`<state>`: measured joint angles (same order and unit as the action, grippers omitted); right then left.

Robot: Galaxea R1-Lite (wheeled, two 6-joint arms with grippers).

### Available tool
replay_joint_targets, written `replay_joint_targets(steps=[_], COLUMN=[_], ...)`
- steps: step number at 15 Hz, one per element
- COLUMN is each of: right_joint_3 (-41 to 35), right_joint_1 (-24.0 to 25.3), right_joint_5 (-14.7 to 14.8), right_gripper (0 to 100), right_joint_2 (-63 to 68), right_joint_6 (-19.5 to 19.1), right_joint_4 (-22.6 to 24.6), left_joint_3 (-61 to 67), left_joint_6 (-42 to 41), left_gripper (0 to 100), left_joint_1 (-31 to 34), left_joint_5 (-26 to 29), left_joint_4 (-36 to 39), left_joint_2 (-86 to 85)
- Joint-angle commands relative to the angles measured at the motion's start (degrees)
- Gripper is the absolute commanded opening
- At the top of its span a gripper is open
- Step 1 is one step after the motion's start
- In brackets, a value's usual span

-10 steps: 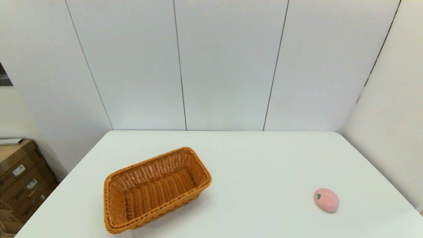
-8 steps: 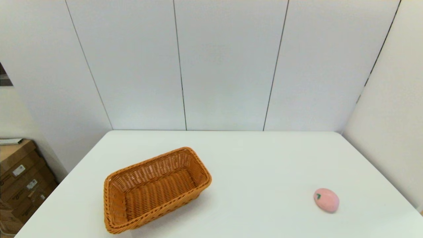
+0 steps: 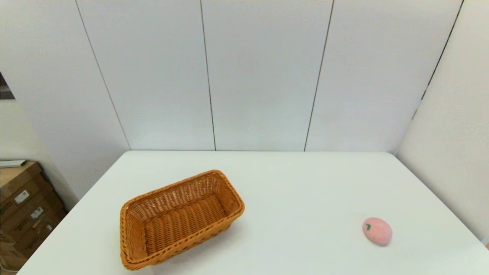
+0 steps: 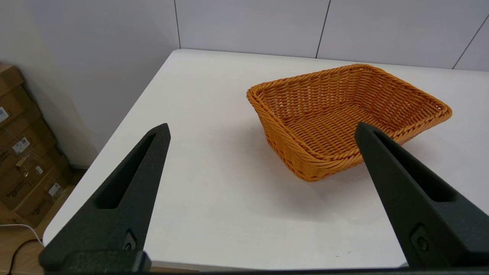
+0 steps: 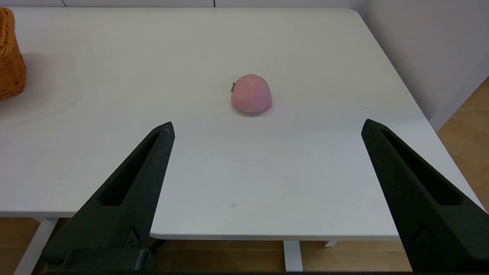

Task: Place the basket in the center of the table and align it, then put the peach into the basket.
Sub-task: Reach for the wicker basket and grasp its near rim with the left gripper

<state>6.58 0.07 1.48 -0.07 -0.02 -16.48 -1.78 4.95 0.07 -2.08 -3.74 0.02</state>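
The orange-brown wicker basket (image 3: 179, 217) sits skewed on the left half of the white table (image 3: 298, 183), empty inside. In the left wrist view the basket (image 4: 344, 114) lies beyond my left gripper (image 4: 261, 130), which is open and hovers back over the table's near left edge. The pink peach (image 3: 377, 230) rests alone on the right side near the front. In the right wrist view the peach (image 5: 251, 93) lies ahead of my open right gripper (image 5: 267, 128), well short of it. Neither arm shows in the head view.
Stacked cardboard boxes (image 3: 23, 206) stand on the floor left of the table. White wall panels (image 3: 259, 76) close the back and right side. A corner of the basket (image 5: 10, 57) shows far off in the right wrist view.
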Motion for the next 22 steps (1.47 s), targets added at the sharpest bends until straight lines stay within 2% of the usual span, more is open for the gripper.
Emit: replay_joint_targets(steps=[1,9,13,16,19,22], right_joint_3=[0.01,0.01,0.01,0.01,0.01,0.01], right_joint_1=[0.01,0.01,0.01,0.01,0.01,0.01], right_joint_5=[0.02,0.02,0.02,0.02,0.02,0.02], right_gripper=[100,100,100,100,100,100], right_joint_2=[-0.01,-0.01,-0.01,-0.01,-0.01,-0.01], right_joint_6=[-0.06,0.02,0.02,0.02,-0.06,-0.06], right_joint_4=[-0.04,-0.04,-0.13,-0.04,-0.13,-0.04], left_joint_3=[-0.59,-9.73,-21.77,-27.93,-32.32,-33.90], left_joint_6=[0.15,1.55,18.69,24.93,33.37,38.64], left_gripper=[100,100,100,100,100,100], left_joint_1=[0.01,0.01,0.19,0.19,-0.25,-4.47], left_joint_5=[-0.20,-0.38,-3.89,-6.35,-6.27,-4.77], left_joint_4=[-0.04,-5.75,-9.00,-14.28,-14.71,-13.04], left_joint_2=[-0.11,3.67,34.52,55.70,72.31,85.84])
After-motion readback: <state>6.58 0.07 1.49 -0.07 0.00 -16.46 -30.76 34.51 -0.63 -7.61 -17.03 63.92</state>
